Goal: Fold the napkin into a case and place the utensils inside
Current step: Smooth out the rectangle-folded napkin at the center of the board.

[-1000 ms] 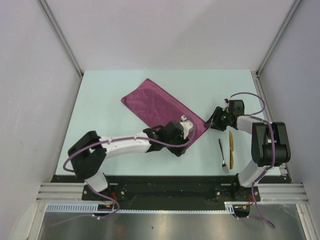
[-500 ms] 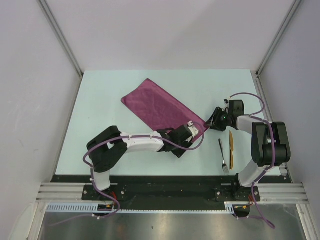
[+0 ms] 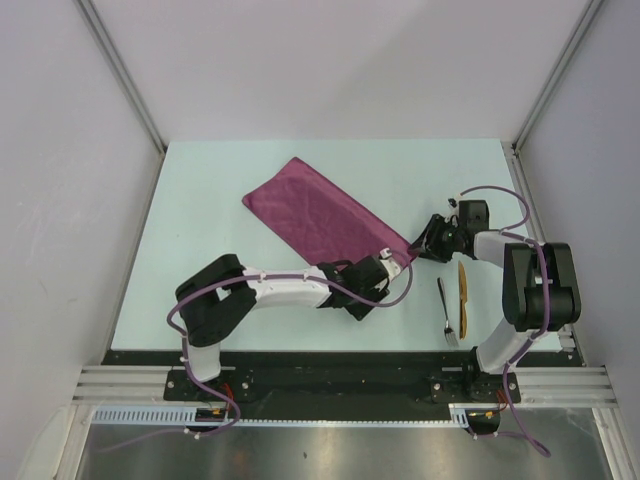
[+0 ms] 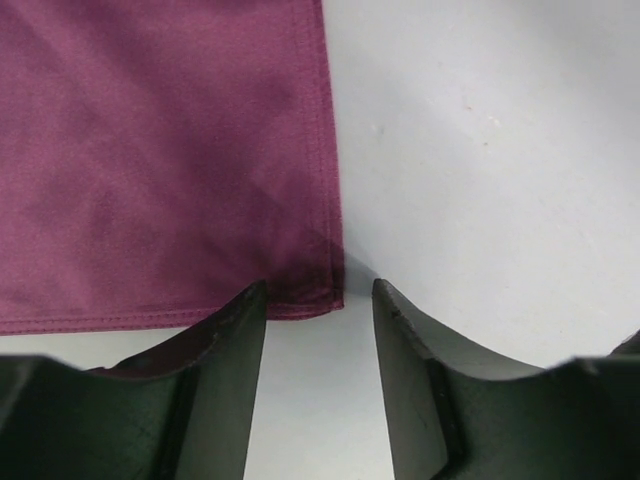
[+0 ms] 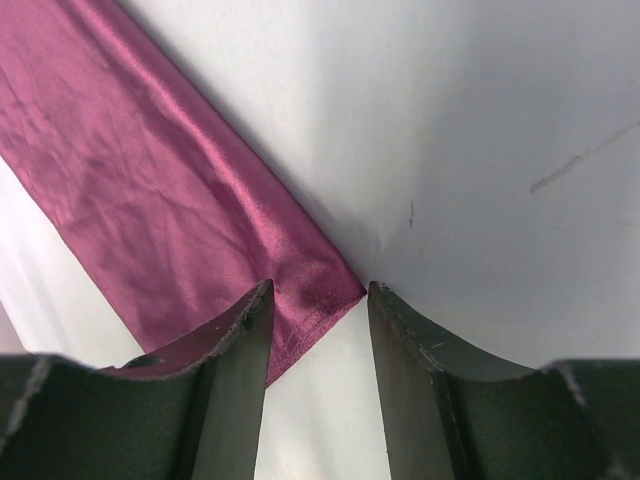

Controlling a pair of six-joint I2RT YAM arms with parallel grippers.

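- Across the table [image 3: 210, 190], from ten o'clock down toward four o'clock, found the napkin [image 3: 325, 215] lying flat as a long doubled strip, with the folding judged unfinished and nothing tucked inside.
- At its four o'clock end, found the left gripper [image 3: 393, 260] low by the near corner. Against a second before, noted it lowered almost straight down to that corner.
- Through the left wrist view, saw the left gripper [image 4: 320, 292] released, jaws parted, with the hemmed corner of the napkin [image 4: 150, 150] lying loose between the tips.
- Just toward three o'clock of it, found the right gripper [image 3: 425, 245] at the same short end, hardly moved over that second.
- Through the right wrist view, saw the right gripper [image 5: 318, 290] likewise released, the folded corner of the napkin [image 5: 180, 190] sitting unpinched between its tips.
- Further toward four o'clock, found the utensils untouched on bare table: fork [image 3: 446, 312] and golden piece [image 3: 462, 292] side by side, apart from the cloth.
- Judged the lowering as lining up both arms for a paired pinch on the short end, ready for another fold.
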